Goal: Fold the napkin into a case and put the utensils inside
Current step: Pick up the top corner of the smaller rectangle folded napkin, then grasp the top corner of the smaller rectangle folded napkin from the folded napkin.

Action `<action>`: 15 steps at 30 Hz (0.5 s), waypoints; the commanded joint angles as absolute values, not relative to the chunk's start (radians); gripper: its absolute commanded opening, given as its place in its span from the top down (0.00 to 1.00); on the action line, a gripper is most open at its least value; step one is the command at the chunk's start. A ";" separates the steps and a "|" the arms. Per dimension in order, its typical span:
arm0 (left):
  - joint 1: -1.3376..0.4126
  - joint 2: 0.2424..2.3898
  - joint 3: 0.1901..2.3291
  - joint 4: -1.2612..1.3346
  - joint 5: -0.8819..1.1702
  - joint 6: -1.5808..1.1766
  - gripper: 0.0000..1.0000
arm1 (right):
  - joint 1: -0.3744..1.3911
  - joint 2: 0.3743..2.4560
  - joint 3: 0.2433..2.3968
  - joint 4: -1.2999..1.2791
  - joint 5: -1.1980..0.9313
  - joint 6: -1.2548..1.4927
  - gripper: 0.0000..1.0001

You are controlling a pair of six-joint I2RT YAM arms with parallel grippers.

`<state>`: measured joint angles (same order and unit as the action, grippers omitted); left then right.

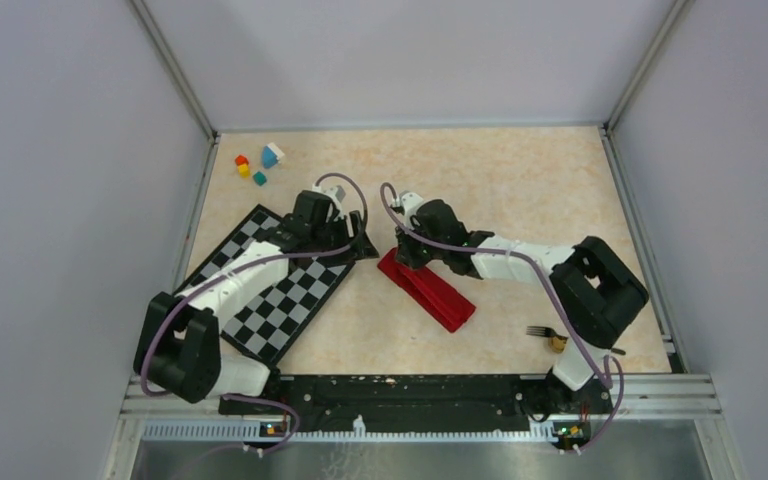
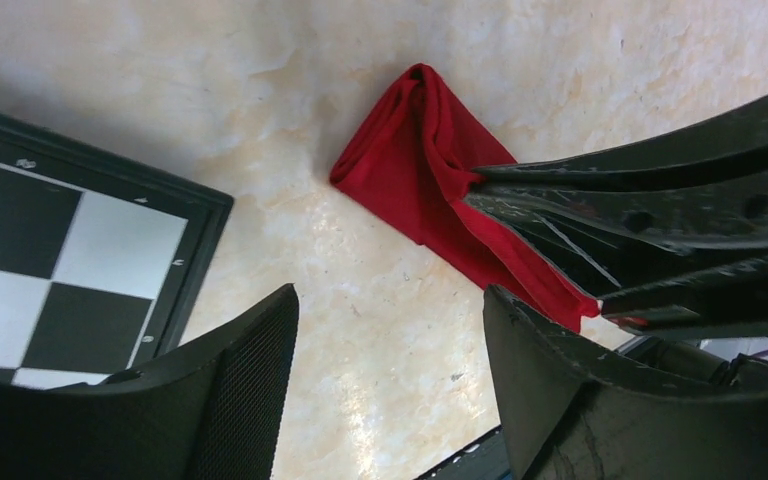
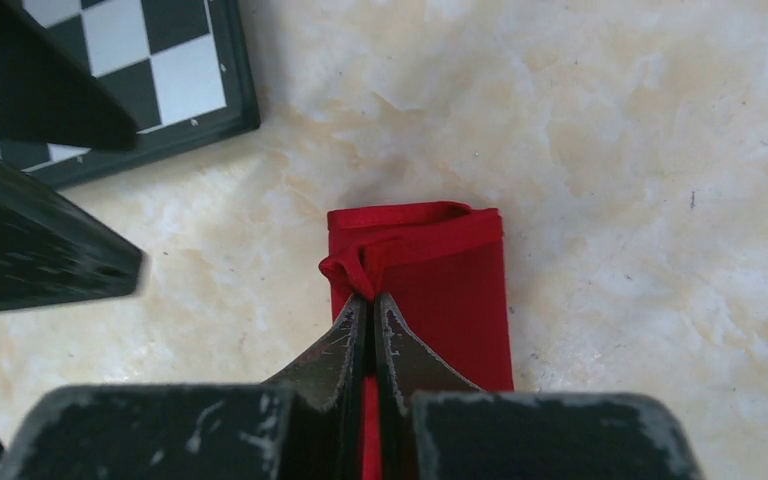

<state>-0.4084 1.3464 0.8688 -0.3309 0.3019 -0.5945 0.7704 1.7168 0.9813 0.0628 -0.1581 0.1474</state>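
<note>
The red napkin [image 1: 428, 287] lies folded into a narrow oblong strip on the table, running diagonally at the centre. My right gripper [image 3: 371, 300] is shut on a pinched-up fold of the napkin [image 3: 440, 290] near its far end. In the left wrist view the napkin [image 2: 410, 165] shows with the right gripper's dark fingers [image 2: 650, 200] clamped on it. My left gripper [image 2: 390, 310] stands open over bare table just left of that end, nothing between its fingers. The fork [image 1: 540, 331] and the spoon's gold bowl [image 1: 558, 344] lie near the right arm's base.
A black-and-white checkered mat [image 1: 280, 290] lies at the left under the left arm; its corner [image 3: 160, 80] shows in the right wrist view. Small coloured blocks [image 1: 258, 163] sit at the far left corner. Walls enclose the table.
</note>
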 commanded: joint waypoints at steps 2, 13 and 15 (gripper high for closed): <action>-0.511 1.412 0.889 -0.253 0.204 -0.642 0.32 | 0.780 1.631 0.949 0.114 -0.144 0.257 1.00; -0.664 1.537 0.909 -0.234 -0.022 -0.759 0.68 | 0.748 1.602 0.900 0.149 -0.155 0.339 1.00; -0.682 1.567 0.930 -0.241 -0.039 -0.770 0.72 | 0.741 1.601 0.895 0.151 -0.154 0.354 1.00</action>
